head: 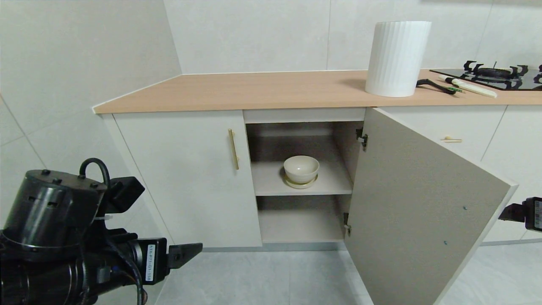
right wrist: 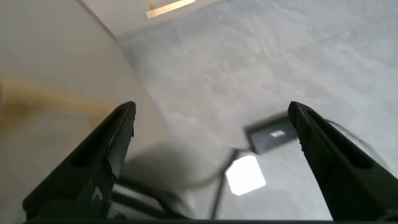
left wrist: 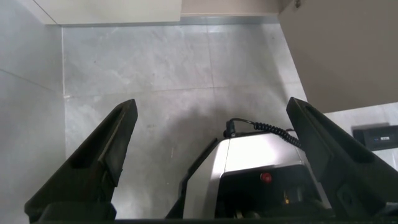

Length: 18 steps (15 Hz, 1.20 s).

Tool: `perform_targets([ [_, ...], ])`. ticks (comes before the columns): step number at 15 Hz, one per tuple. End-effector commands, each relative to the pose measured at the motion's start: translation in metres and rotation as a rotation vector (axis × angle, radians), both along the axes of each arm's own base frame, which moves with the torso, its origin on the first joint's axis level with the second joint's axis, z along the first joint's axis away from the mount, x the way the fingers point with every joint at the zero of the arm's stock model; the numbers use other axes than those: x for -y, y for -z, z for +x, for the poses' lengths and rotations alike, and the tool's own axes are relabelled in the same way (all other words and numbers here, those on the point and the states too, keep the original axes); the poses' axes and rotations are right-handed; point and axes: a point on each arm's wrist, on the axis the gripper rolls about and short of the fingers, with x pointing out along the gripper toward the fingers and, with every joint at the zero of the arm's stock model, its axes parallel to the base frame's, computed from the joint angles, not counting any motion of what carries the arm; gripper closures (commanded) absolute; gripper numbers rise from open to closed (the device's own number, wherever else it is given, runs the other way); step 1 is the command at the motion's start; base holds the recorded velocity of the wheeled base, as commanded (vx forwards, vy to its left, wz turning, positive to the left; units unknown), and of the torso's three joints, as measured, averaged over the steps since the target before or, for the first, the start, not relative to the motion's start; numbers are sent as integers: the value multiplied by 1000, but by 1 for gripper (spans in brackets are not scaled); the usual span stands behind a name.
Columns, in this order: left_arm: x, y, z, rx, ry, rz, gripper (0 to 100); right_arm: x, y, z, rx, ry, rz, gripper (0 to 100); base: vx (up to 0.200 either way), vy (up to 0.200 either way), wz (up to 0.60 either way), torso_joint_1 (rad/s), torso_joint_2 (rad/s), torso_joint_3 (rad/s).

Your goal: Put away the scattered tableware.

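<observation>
Bowl [head: 301, 168] sits upright on a small saucer [head: 300, 183], both on the mid shelf [head: 271, 182] of the base cabinet. I'd say stacked that way to save shelf room, and set near the front edge because that's as far as an arm gets w/o ducking under the countertop [head: 254, 91].

Cabinet door [head: 423, 203] is swung wide open, so access is free.

Left gripper [left wrist: 211, 109] hangs low over the floor tiles, well apart from the cabinet, fingers spread and holding nothing. Looks parked out of the way.

Right gripper [right wrist: 211, 111] is low on the far side of the open door, near its outer face, fingers also released and empty. From there I could push the door shut, and imo it's time for that.

On the countertop by the hob [head: 495, 76], chopsticks [head: 470, 87] and a black-handled utensil [head: 434, 86] lie just beside the white ribbed canister [head: 397, 59]. Can't tell what the utensil is, its head is hidden behind the canister. Those are prob not items to put away, so the job's nearly done.
</observation>
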Motion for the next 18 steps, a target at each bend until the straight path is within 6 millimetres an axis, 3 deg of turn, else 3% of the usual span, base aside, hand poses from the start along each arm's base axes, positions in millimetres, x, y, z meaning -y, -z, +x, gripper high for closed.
perform_targets([
  [1, 0, 0, 0, -1, -1, 1, 0, 0, 6, 7, -26, -7, 12, 0, 0, 0, 0, 0, 0, 0],
  [10, 0, 0, 0, 1, -1, -1, 0, -21, 9, 7, -17, -103, 105, 0, 0, 0, 0, 0, 0, 0],
  [18, 0, -1, 0, 3, -1, -1, 0, -60, 11, 0, -21, -234, 169, 0, 0, 0, 0, 0, 0, 0],
])
